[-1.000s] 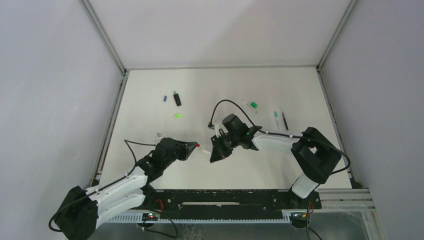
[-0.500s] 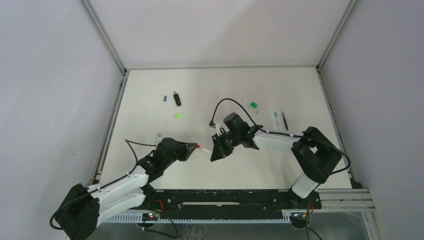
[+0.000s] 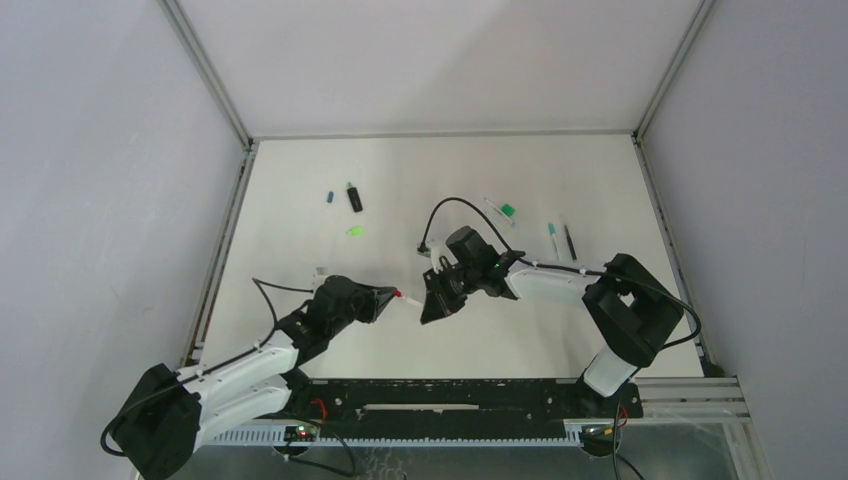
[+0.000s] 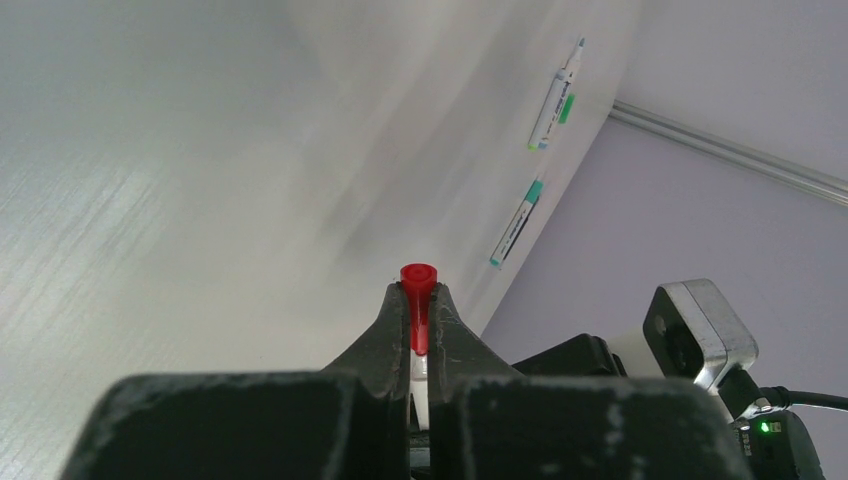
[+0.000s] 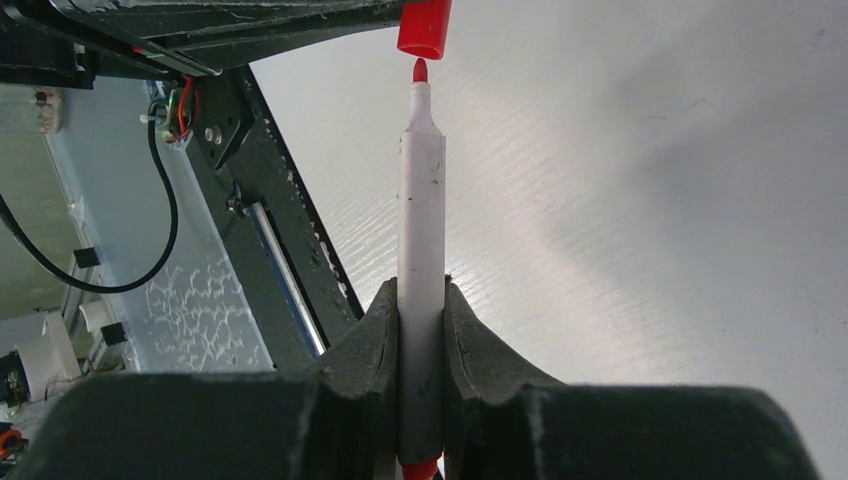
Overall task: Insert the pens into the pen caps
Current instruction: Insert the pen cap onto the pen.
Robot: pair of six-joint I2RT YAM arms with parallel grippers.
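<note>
While the left hand (image 4: pixel 418 292) pinches a red cap (image 4: pixel 418 274), the right hand (image 5: pixel 422 295) clamps a pen (image 5: pixel 422 200). Its tip sits just outside.

White table (image 3: pixel 400 170) w/ grey walls (image 3: pixel 90 180) on 3 sides, metal frame rails (image 3: pixel 205 70) at corners.

Cap (image 5: pixel 424 28) in left gripper (image 4: pixel 418 295), just ahead of pen (image 5: pixel 421 200) tip, apart; pen in right gripper (image 5: pixel 421 292); other pens (image 4: pixel 516 222) on table (image 4: pixel 200 150), ahead-right of left gripper.
</note>
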